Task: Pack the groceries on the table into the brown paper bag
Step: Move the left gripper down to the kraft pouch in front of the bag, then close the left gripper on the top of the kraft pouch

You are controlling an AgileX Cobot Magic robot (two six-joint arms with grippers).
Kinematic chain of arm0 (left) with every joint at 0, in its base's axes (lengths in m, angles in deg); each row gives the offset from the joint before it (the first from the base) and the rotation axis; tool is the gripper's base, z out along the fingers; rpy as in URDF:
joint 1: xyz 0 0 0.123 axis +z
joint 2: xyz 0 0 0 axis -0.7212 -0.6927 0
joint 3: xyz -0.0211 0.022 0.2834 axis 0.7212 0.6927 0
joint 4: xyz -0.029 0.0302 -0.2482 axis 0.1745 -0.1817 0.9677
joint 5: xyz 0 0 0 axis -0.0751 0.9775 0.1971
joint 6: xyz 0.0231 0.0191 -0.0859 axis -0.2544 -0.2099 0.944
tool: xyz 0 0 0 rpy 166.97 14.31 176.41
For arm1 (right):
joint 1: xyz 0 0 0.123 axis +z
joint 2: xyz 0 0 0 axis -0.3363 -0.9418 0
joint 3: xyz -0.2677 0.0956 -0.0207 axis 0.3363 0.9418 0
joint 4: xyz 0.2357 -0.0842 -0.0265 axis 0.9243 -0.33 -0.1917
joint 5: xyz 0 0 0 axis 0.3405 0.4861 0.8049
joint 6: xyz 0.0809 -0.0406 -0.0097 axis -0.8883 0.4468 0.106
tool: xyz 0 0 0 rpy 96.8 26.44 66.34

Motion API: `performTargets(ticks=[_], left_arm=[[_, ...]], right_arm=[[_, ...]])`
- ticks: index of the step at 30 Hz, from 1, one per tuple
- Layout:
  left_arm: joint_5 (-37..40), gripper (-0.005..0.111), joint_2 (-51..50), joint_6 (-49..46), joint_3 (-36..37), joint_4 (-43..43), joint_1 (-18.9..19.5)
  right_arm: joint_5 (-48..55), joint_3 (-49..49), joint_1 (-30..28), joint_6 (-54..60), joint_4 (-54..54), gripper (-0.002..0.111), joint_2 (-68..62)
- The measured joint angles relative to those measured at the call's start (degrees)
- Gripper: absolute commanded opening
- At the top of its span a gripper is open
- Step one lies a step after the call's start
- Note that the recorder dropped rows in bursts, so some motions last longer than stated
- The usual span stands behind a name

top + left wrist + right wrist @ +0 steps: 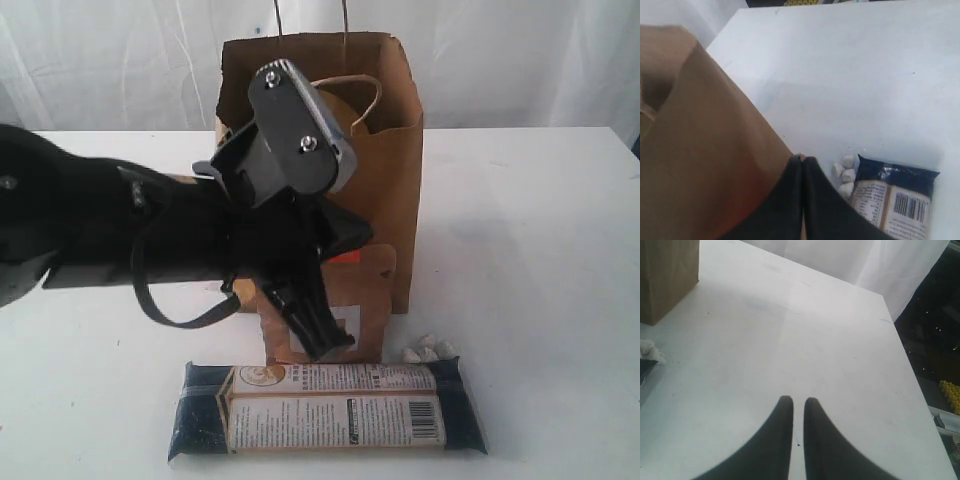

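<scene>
So the white table (540,250) takes up most of it, and the brown paper bag (385,180) stands upright at the back, mouth open. The long dark-blue packet (325,405) lies flat up front. The brown pouch with orange label (365,290) is upright between the two, just in front of the bag. The left gripper (802,162) is pinched tight on the pouch's edge. A few small white lumps (428,350) sit by the packet's end. The right gripper (795,402) is over bare table, fingers nearly together with nothing between them.
</scene>
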Motion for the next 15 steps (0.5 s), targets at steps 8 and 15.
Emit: performTargets(ticks=[8, 15], left_arm=[[2.30, 0.048, -0.69, 0.00, -2.01, 1.52, 0.00], [3.12, 0.048, -3.73, 0.12, -2.01, 2.79, 0.00]], right_arm=[[0.00, 0.00, 0.00, 0.00, 0.00, 0.008, 0.00], [0.00, 0.00, 0.00, 0.00, 0.00, 0.008, 0.00]])
